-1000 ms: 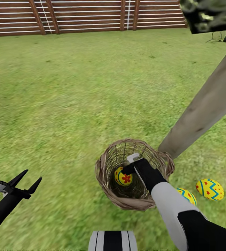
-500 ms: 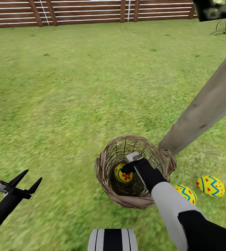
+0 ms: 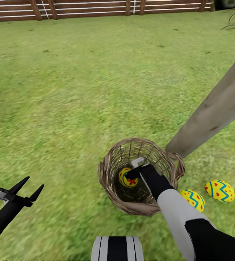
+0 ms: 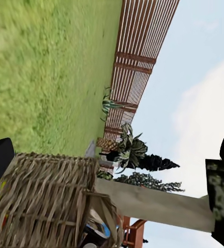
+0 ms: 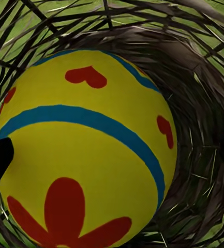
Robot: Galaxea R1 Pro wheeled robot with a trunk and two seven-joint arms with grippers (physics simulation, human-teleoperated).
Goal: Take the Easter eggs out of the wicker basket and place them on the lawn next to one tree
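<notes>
green lawn (image 3: 77, 90), wooden fence (image 3: 95, 7), tree trunk (image 3: 215, 108)

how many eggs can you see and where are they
3. The flower egg sits in the basket, with the right gripper reaching in at it. Two zigzag eggs lie on the lawn near the tree: one partly behind the arm, one further right.

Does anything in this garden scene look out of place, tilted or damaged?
Nothing stands out. The wicker basket stands upright on the lawn by the tree. One egg remains inside it, where the right gripper reaches. Two eggs lie on the grass beside the trunk, looking intact.
</notes>
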